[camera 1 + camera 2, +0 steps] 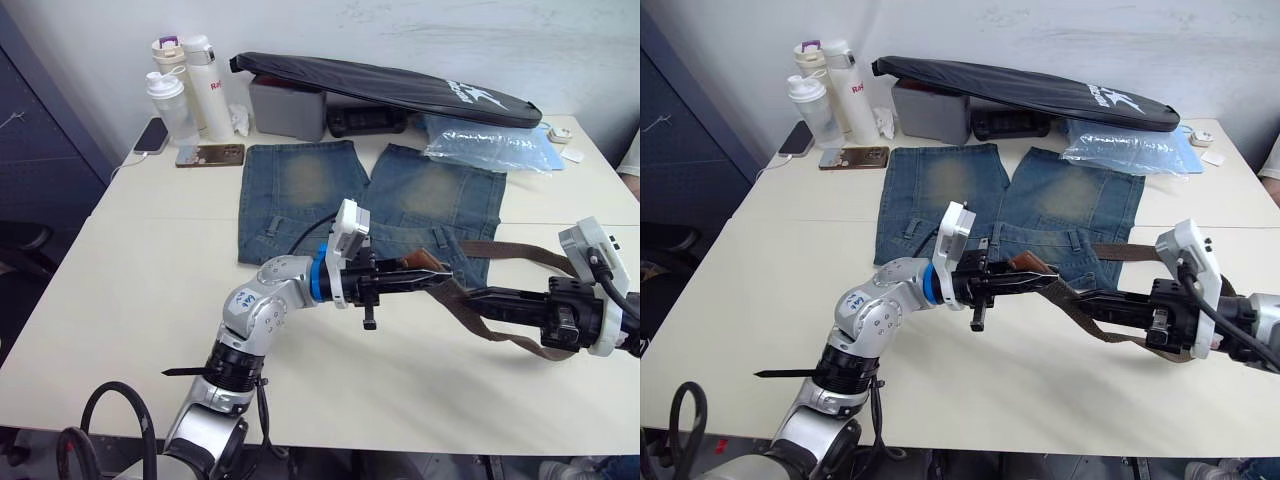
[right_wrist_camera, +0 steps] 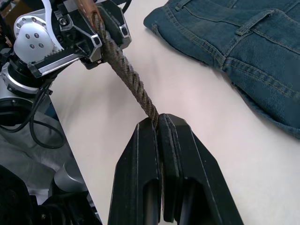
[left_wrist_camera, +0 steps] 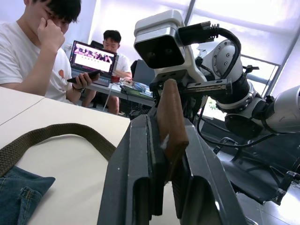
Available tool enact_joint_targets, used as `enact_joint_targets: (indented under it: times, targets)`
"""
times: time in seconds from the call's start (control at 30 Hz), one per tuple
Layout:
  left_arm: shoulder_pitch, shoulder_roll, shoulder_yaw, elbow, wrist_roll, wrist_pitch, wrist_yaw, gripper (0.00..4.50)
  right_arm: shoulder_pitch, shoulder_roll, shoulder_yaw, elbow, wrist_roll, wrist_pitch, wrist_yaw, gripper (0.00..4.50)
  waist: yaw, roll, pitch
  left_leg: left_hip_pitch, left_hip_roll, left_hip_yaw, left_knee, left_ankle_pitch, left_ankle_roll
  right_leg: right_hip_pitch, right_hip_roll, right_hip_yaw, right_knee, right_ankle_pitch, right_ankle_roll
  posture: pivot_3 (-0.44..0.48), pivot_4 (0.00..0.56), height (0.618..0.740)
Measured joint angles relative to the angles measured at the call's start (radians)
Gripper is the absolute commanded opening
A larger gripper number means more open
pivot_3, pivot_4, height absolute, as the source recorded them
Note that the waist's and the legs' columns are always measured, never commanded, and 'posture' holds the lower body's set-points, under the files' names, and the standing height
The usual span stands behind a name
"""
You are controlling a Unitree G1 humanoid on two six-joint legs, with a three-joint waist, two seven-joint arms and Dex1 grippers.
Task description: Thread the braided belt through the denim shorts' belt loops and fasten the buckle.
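— What do we have in front of us?

— The denim shorts point(image 1: 1015, 205) lie flat on the table point(image 1: 760, 290), waistband toward us. Our left gripper point(image 1: 1040, 276) is clamped on the tan tip of the braided belt point(image 1: 1080, 310), just above the waistband.

— And our right gripper point(image 1: 1090, 302)?

— It pinches the strap a little farther along. The rest of the belt loops back over the shorts' right side.

Belt point(image 2: 131, 84): coarse woven cord, rough and matt, with a smooth leather-like tip point(image 3: 171, 117). Shorts point(image 1: 400, 205): faded denim cloth. Table point(image 1: 130, 300): smooth, matt.
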Motion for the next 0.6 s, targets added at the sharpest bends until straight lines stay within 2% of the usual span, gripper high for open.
enact_joint_targets:
  times: [0.1, 0.13, 0.17, 0.23, 0.27, 0.33, 0.37, 0.4, 0.5, 0.6]
  targets:
    - [-0.001, -0.002, -0.007, 0.010, 0.004, -0.002, 0.008, 0.06, 0.018, 0.000, -0.008, -0.001, 0.009, 0.000, -0.018, 0.00, 0.000, 0.000, 0.000, 0.000, 0.000, 0.000, 0.000, 0.000, 0.000, 0.000, 0.000, 0.000, 0.000, 0.000, 0.000, 0.000, 0.150, 0.740]
    - [-0.002, -0.008, -0.007, 0.016, 0.004, -0.002, 0.018, 0.00, 0.026, 0.000, -0.020, -0.007, 0.006, -0.007, -0.023, 0.78, 0.001, 0.000, 0.000, 0.000, 0.000, 0.000, 0.000, 0.000, 0.000, 0.000, 0.000, 0.000, 0.000, 0.000, 0.000, 0.000, 0.150, 0.740]
    - [-0.005, -0.010, -0.005, 0.020, 0.004, -0.002, 0.025, 0.00, 0.033, 0.000, -0.033, -0.013, -0.003, -0.018, -0.029, 1.03, 0.002, 0.000, 0.000, 0.000, 0.000, 0.000, 0.000, 0.000, 0.000, 0.000, 0.000, 0.000, -0.001, 0.000, 0.000, 0.000, 0.150, 0.740]
    - [-0.020, -0.014, 0.004, 0.030, 0.003, 0.007, 0.050, 0.00, 0.046, 0.000, -0.073, -0.015, -0.021, -0.042, -0.038, 1.98, 0.003, 0.000, 0.000, -0.001, 0.000, 0.000, 0.000, 0.000, 0.000, 0.000, 0.000, 0.000, -0.001, 0.000, 0.000, 0.000, 0.150, 0.740]
    - [-0.035, -0.024, 0.022, 0.044, -0.006, 0.027, 0.073, 0.00, 0.058, 0.000, -0.096, -0.016, -0.032, -0.052, -0.040, 2.61, 0.003, 0.000, 0.000, -0.001, 0.000, 0.000, 0.000, 0.000, 0.000, 0.000, 0.000, 0.000, -0.001, 0.000, 0.000, 0.000, 0.150, 0.740]
    - [-0.081, -0.068, 0.105, 0.093, -0.080, 0.132, 0.162, 0.00, 0.073, 0.000, -0.141, -0.023, -0.058, -0.074, -0.049, 3.54, 0.004, 0.000, 0.000, -0.001, 0.000, -0.001, 0.000, 0.000, 0.000, 0.000, 0.000, 0.000, -0.001, 0.000, 0.001, 0.000, 0.150, 0.740]
    - [-0.095, -0.080, 0.134, 0.104, -0.105, 0.169, 0.195, 0.00, 0.075, 0.000, -0.154, -0.025, -0.067, -0.085, -0.053, 4.17, 0.002, 0.000, 0.000, -0.001, 0.000, -0.001, 0.000, 0.000, 0.000, 0.000, 0.000, 0.000, -0.001, 0.000, 0.001, 0.000, 0.150, 0.740]
    - [-0.119, -0.100, 0.177, 0.130, -0.140, 0.215, 0.244, 0.00, 0.075, 0.001, -0.167, -0.032, -0.089, -0.102, -0.068, 4.44, 0.001, 0.000, 0.000, -0.001, 0.000, -0.001, 0.000, 0.000, 0.000, 0.000, 0.000, 0.000, -0.001, 0.000, 0.001, 0.000, 0.150, 0.740]
    - [-0.215, -0.162, 0.322, 0.240, -0.223, 0.317, 0.435, 0.00, 0.056, 0.041, -0.192, -0.074, -0.151, -0.170, -0.160, 4.44, 0.001, 0.000, 0.000, -0.002, 0.000, -0.001, 0.000, 0.000, 0.000, -0.001, 0.000, -0.001, -0.001, 0.000, 0.001, 0.000, 0.150, 0.740]
    - [-0.279, -0.192, 0.421, 0.317, -0.278, 0.365, 0.590, 0.00, 0.046, 0.149, -0.213, -0.088, 0.049, -0.203, -0.335, 4.44, 0.001, -0.001, 0.001, -0.002, 0.000, -0.002, -0.001, 0.001, -0.002, -0.002, 0.002, 0.000, -0.001, 0.000, 0.001, 0.000, 0.150, 0.740]
